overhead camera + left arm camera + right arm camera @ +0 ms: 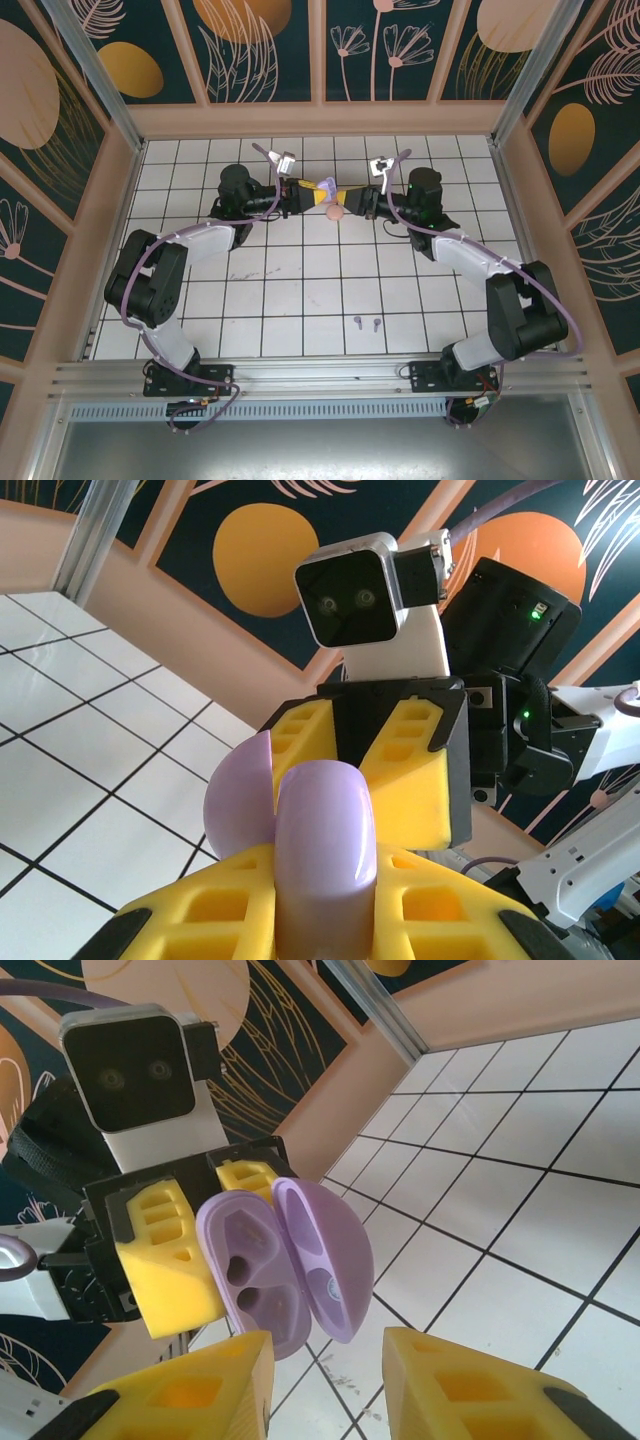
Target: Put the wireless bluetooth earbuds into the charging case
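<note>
The wireless bluetooth earbuds that can be seen are two very small purple ones. They lie close beside each other on the white tiled table, in its near part, between the bases of the two arms and a little toward the right one. They are well apart from both grippers.

The two arms reach to the far middle of the table, where their grippers face each other. The left gripper is closed on the purple charging case and holds it above the tiles. From the right wrist, the left gripper has its yellow fingers pressed on the two sides of the case body. The case is open, and its lid stands swung out beside the body. Two moulded hollows show inside the body. From the left wrist, the case shows its smooth rounded back, standing up between the fingers of the left gripper.

The right gripper stands just in front of the open case, pointed at it. Its jaws are apart with a clear gap between them, and they hold nothing. I cannot tell if a finger touches the lid. In the top view the right gripper is very near the case.

Just beside the grippers a small pinkish round thing is seen; what it is I cannot tell
</note>
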{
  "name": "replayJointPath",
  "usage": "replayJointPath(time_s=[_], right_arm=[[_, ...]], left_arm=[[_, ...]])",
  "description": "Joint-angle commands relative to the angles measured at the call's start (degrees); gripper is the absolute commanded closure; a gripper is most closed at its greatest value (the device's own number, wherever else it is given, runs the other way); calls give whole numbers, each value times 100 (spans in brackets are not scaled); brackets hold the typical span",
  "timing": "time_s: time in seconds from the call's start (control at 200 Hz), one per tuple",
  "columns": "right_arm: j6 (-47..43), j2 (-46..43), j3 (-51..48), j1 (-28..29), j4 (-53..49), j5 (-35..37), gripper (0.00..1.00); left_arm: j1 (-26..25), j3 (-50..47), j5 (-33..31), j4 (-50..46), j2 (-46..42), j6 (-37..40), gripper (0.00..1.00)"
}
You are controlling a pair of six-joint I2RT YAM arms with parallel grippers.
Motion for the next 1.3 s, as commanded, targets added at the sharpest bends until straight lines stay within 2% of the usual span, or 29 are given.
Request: replayJointPath(time_s=[0.0, 0.671, 0.866, 0.946, 1.106, 1.296], right_arm=[[29, 144, 241, 48, 273, -60, 66], [127, 494, 530, 166, 281, -26, 73], [91, 412, 390, 166, 273, 24, 88], [100, 391, 354, 167, 290, 37, 89], [133, 410, 370, 172, 315, 57, 99], [153, 456, 469, 174, 304, 47, 100]], left_arm=[[-24, 24, 146, 309, 60, -58, 100], [-112, 27, 100, 256, 35, -11, 100], [-112, 43, 57, 247, 50, -6, 100], [-112, 76, 55, 231, 57, -12, 100], [-114, 100, 45, 216, 62, -11, 100], [-112, 77, 11, 205, 60, -11, 100]])
